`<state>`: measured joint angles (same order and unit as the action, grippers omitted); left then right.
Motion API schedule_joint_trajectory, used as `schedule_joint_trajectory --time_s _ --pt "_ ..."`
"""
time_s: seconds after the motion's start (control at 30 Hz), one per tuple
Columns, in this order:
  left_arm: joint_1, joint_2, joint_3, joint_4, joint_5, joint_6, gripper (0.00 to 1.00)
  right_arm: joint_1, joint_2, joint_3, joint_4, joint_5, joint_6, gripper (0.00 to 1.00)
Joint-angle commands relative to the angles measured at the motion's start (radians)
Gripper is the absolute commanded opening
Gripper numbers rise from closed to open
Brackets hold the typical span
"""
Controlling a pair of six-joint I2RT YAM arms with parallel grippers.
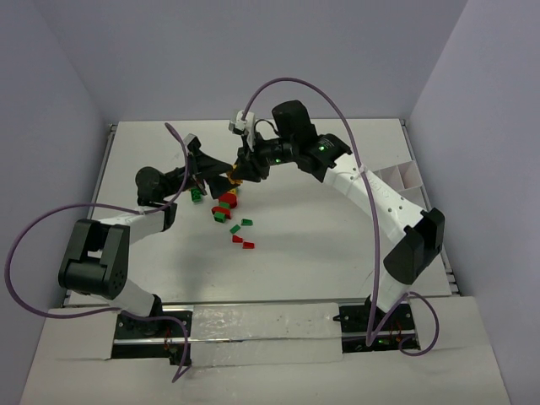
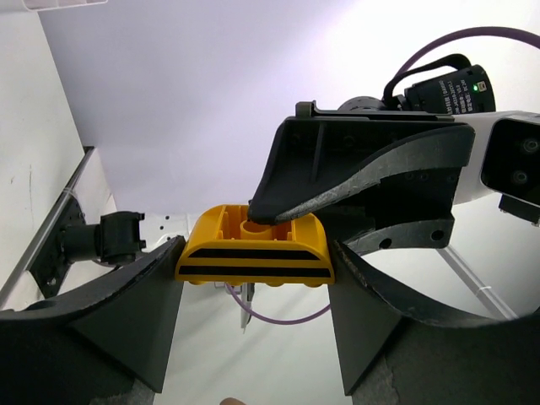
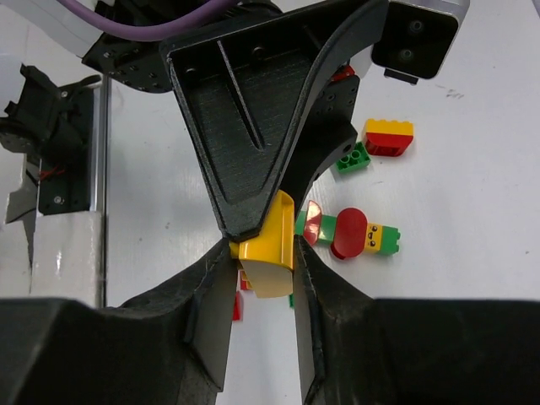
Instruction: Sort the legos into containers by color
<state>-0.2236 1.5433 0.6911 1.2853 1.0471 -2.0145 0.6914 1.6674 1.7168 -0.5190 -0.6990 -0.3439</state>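
A yellow lego brick (image 1: 231, 177) with two black stripes is held above the table by both grippers at once. My left gripper (image 1: 213, 173) is shut on its two ends; in the left wrist view (image 2: 255, 263) the brick (image 2: 253, 253) spans the gap between the fingers. My right gripper (image 1: 243, 171) is shut across the same brick (image 3: 274, 240), as the right wrist view (image 3: 263, 253) shows. Below lie loose red and green legos (image 1: 224, 207). A green-red-yellow stack (image 3: 359, 234), a red-and-yellow brick (image 3: 388, 137) and a green brick (image 3: 353, 159) lie on the table.
The white compartment tray (image 1: 398, 175) sits at the table's far right edge, partly behind the right arm. More small red and green bricks (image 1: 243, 240) lie toward the table's middle. Purple cables arch over both arms.
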Motion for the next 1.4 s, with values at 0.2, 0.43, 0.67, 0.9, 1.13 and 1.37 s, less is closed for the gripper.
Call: schedule_joint_trajectory --time_s 0.2,0.43,0.67,0.9,1.13,1.37 --pt "0.085 -0.051 0.050 -0.230 0.060 0.291 0.99 -0.038 -0.065 -0.009 -0.004 0.038 0.010 0.00" --pt "0.154 -0.117 0.418 -1.478 -0.194 1.424 0.99 -0.304 -0.150 -0.071 -0.357 0.212 -0.112 0.00" --pt "0.031 -0.133 0.581 -1.690 -0.559 1.700 0.99 -0.591 -0.027 0.045 -0.665 0.547 -0.219 0.00" --pt "0.024 -0.120 0.570 -1.695 -0.581 1.711 0.99 -0.770 0.186 0.241 -0.782 0.762 -0.152 0.00" --pt "0.024 -0.118 0.579 -1.712 -0.594 1.722 0.99 -0.805 0.314 0.349 -0.832 0.833 -0.102 0.00" --pt "0.024 -0.101 0.599 -1.729 -0.636 1.700 0.99 -0.811 0.343 0.301 -0.788 0.846 -0.069 0.02"
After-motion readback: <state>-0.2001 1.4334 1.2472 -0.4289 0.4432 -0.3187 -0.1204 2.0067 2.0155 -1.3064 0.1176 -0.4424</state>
